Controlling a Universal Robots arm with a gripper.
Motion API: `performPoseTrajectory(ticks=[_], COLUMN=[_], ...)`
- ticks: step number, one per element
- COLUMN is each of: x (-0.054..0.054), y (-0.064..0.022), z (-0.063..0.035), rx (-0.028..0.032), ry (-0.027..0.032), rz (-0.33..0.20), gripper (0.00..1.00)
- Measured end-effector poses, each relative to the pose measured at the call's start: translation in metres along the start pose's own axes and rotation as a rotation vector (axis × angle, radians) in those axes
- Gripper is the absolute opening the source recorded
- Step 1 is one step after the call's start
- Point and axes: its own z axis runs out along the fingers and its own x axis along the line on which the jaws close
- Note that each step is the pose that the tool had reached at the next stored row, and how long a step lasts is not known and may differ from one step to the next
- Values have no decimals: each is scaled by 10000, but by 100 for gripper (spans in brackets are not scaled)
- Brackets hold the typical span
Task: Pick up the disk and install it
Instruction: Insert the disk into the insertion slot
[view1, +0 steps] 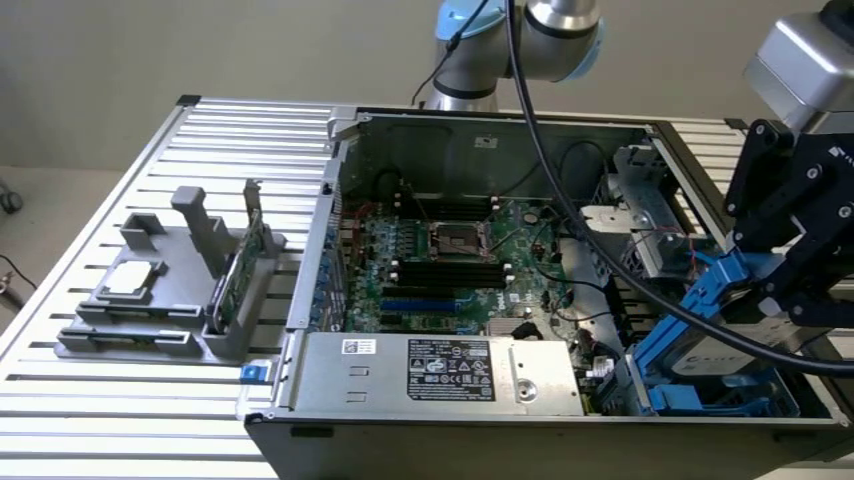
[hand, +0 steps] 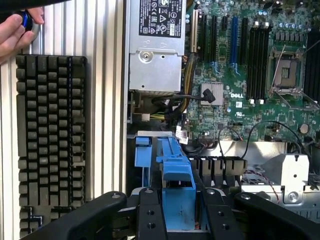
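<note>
The claw (hand: 178, 212) is partly closed, and its two black fingers (hand: 150, 215) squeeze the blue rail on the edge of the disk (view1: 707, 365). So the claw has hold of the disk.

The disk is at the exterior view's lower right. It is tilted, with its low end down in the corner slot (view1: 747, 405) of the open computer case (view1: 334, 200). Its top end is up between the fingers.

I think the picking up is done and this is the putting-in step. The disk looks only partly in, because it leans and sticks up.

To go in well, the disk has to line up straight with the slot so its blue rails (view1: 705, 290) can slide along the sides. A thick black cable (view1: 627, 290) hangs across the case, close to the disk, and it could get in the way.

On the table (view1: 134, 420) next to the case lies a keyboard (hand: 50, 140). A person's hand (hand: 14, 32) rests near it, well away from the claw.
</note>
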Motion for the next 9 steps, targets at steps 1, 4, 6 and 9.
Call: performPoseTrajectory(ticks=[1,4,6,9], x=[4,17,24,31], y=[0,-2,-4,-7], z=[9,31,39,47], rx=[-6,-23,-40,-62], ry=[-15,-58,-83,-117], rz=[-15,-56,-85,-127], gripper=[33,33,33,33])
